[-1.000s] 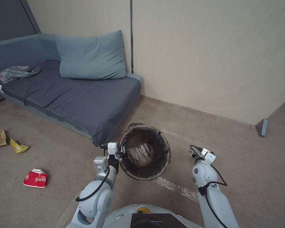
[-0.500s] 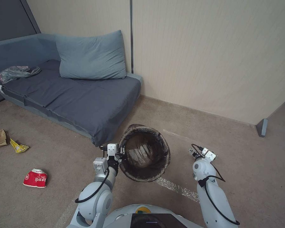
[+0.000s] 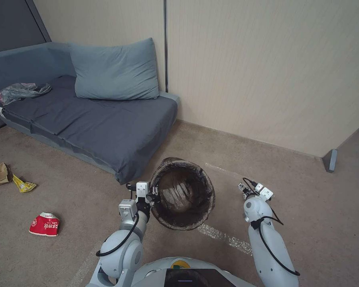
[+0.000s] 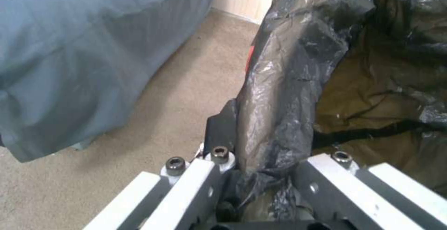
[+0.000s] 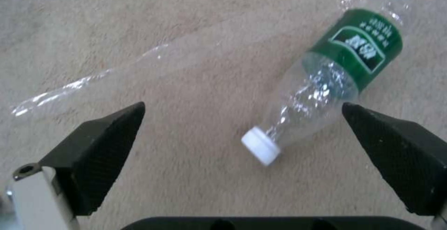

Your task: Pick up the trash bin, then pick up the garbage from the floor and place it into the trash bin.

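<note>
The trash bin (image 3: pixel 195 175), lined with a dark bag, hangs tipped with its mouth toward me. My left gripper (image 3: pixel 151 196) is shut on its near-left rim. In the left wrist view the crumpled liner (image 4: pixel 288 76) is pinched in the left gripper (image 4: pixel 261 174). My right gripper (image 3: pixel 247 188) is to the right of the bin and stands open (image 5: pixel 242 108) above a clear bottle (image 5: pixel 335 76) with a green label and white cap, lying on the carpet. More garbage lies at the left: a red-and-white cup (image 3: pixel 44 224), a yellow wrapper (image 3: pixel 24 185) and a tan paper bag (image 3: pixel 0 173).
A grey-blue sofa (image 3: pixel 107 123) with a pillow (image 3: pixel 115 69) stands just beyond and left of the bin, with a grey plastic bag (image 3: pixel 22 91) at its far end. Beige walls close the back and right. Clear tape strips (image 3: pixel 223 237) lie on the carpet.
The right arm has reached slightly farther forward. The bin in the left gripper has shifted a little; the litter on the floor has not moved.
</note>
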Controlling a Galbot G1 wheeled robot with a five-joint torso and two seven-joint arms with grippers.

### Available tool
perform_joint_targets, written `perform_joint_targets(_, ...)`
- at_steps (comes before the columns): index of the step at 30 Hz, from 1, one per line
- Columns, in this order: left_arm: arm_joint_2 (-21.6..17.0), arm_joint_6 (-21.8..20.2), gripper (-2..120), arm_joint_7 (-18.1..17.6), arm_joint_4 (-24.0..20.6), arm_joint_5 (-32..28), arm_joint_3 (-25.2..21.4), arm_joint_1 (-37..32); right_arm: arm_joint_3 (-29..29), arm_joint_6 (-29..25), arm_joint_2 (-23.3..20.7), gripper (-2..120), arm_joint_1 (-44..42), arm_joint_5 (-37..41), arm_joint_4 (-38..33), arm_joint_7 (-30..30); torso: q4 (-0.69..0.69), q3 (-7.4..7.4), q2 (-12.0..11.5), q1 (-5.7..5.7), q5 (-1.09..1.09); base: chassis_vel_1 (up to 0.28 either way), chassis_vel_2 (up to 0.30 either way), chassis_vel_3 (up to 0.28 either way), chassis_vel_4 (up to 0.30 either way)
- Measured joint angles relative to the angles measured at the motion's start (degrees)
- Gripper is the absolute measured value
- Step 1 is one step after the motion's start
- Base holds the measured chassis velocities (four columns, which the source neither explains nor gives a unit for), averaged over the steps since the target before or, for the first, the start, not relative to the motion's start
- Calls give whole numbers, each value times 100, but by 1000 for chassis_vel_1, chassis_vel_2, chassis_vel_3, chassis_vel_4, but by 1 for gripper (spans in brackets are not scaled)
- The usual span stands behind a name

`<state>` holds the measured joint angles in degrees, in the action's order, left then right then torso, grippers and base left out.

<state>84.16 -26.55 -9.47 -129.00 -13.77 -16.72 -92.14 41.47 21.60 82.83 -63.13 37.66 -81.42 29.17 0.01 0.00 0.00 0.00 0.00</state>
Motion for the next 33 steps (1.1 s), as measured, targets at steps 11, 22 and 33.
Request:
perform_joint_targets(11,6,3,3,1,12,7,1,4,81,-114,-108,100,143,-106,278,-14,-1,0,0,0,0,0,0,0,0)
perform_joint_targets(22,4,3,3,3,27,27,7,-13,160,-280,-209,100,378,-187,705,-46,-1,-1,0,0,0,0,0,0,0)
perform_joint_targets(33,3,7,3,6,27,52,5,-45,214,-506,-366,100,479,-228,1232,-130,0,0,0,0,0,0,0,0,0)
